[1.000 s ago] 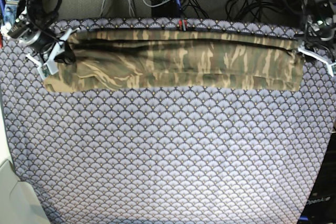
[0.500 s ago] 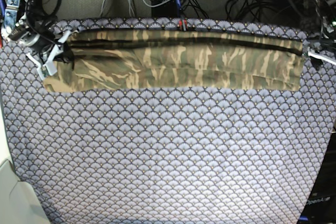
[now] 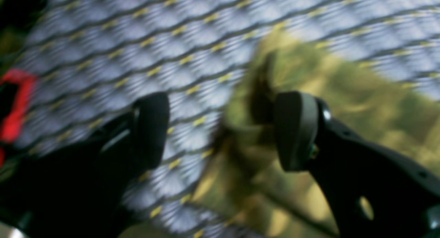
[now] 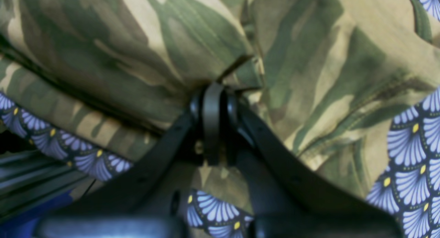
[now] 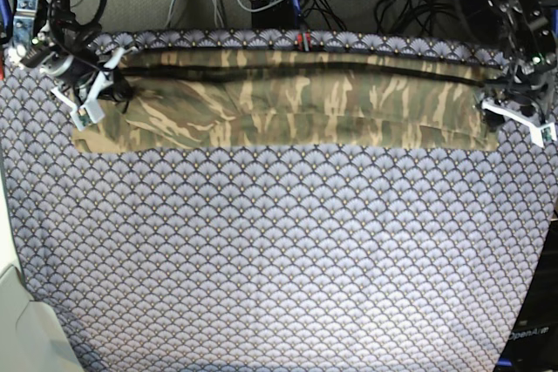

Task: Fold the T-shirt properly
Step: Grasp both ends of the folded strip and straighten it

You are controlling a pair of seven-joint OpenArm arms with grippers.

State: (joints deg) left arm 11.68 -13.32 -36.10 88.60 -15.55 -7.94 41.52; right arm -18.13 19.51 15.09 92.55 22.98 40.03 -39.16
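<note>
Cloth fills the base view: the T-shirt [image 5: 296,102] lies as a long folded band along the tablecloth's [image 5: 279,250] far edge, one gripper at each end. Left wrist view, blurred: left gripper [image 3: 220,131] spread wide, shirt edge between its fingers and beside it. Right wrist view: right gripper [image 4: 213,104] pinches a shirt fold.

Left wrist view blurred throughout; T-shirt [image 3: 309,104] there a smear, folds unreadable

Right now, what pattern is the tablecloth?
Blue-grey scallop fans with yellow dots on the tablecloth; clearest in the right wrist view.
</note>
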